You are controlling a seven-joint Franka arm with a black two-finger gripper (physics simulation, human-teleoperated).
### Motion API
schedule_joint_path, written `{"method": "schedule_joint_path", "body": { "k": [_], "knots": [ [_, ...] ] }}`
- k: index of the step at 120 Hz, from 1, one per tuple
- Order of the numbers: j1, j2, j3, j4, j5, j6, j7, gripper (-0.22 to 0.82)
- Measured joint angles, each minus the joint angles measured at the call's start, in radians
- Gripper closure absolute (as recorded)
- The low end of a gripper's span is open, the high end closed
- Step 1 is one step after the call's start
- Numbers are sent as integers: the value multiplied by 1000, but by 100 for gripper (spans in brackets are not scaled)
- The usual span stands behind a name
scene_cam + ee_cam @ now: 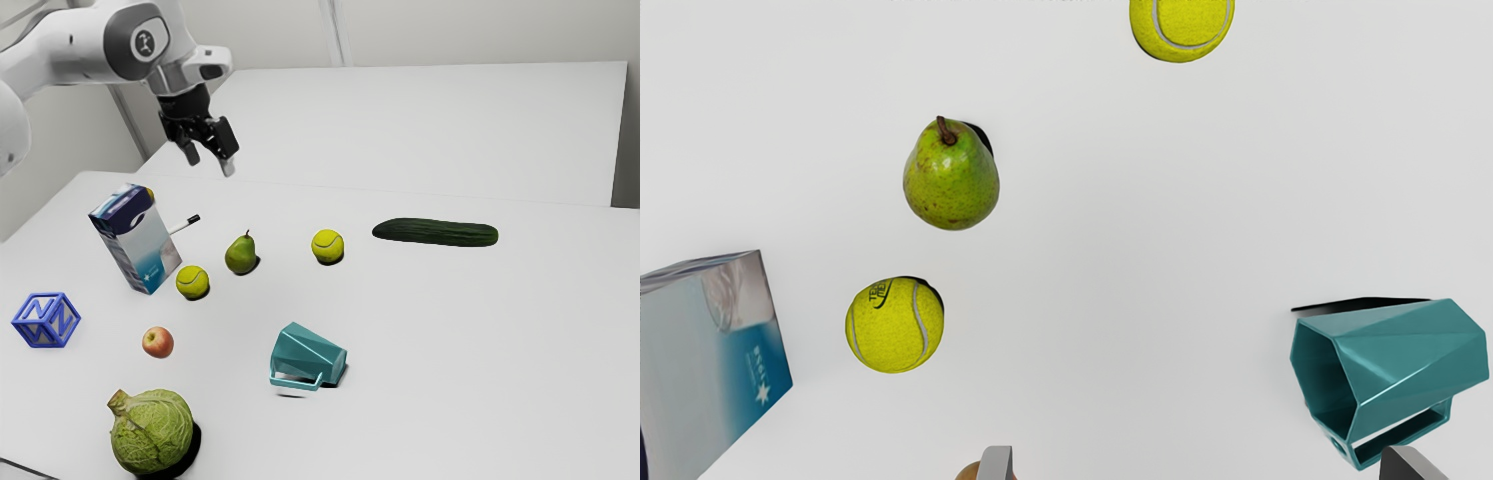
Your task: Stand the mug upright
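My gripper is high above the table's far part, beyond the carton and pear in the exterior view, open with nothing between its fingers. In the wrist view the gripper has its two fingertips far apart. The teal faceted mug lies on its side on the table, well away from the hand, its handle toward the exterior view's bottom edge. From the hand's camera, the mug displays its hollow mouth facing the nearer tennis ball's side, and its handle lies low along one side.
Around the mug stand a pear, tennis balls, an apple, a cabbage, a blue cube and a tall carton. A cucumber lies farther off, and a marker is beside the carton.
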Motion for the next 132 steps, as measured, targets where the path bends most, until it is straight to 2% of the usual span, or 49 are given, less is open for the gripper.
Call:
{"method": "schedule_joint_path", "body": {
  "k": [16,30,42,53,82,132],
  "knots": [
    [1,-17,6,-36,-18,14,3,0],
    [-3,-108,25,-181,-87,32,4,0],
    [-48,-188,84,-317,-191,41,5,0],
    [-54,-215,108,-413,-309,45,6,0],
    [-64,-164,137,-552,-544,51,31,0],
    [-59,-9,145,-607,-711,58,155,0]
  ]
}}
